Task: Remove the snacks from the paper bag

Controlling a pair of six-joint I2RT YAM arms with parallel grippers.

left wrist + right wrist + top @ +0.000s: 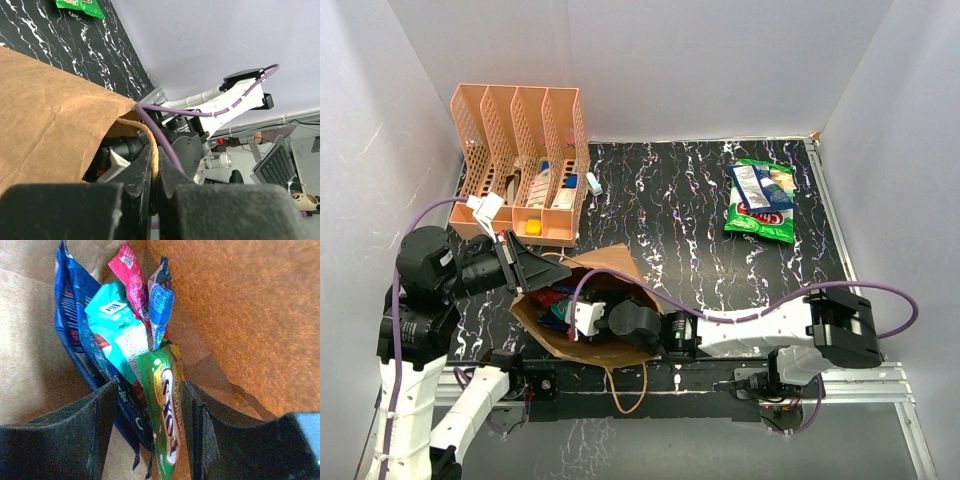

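The brown paper bag (615, 262) stands tilted at the near left, mouth held open. My left gripper (556, 266) is shut on its twisted handle (150, 145), seen pinched between the jaws in the left wrist view (154, 152). My right gripper (149, 387) is open and reaches inside the bag (240, 305). Its jaws straddle a small green packet (166, 415) and a dark blue packet (75, 325), without closing on them. Teal (117, 325), red (131, 275) and light blue (161, 305) packets lie deeper in. A large green snack bag (760, 200) lies on the table at the far right.
An orange perforated file organizer (520, 160) with stationery stands at the far left, just behind the bag. A small teal item (592, 183) lies beside it. The bag's other handle (630, 392) hangs over the near table edge. White walls enclose the table.
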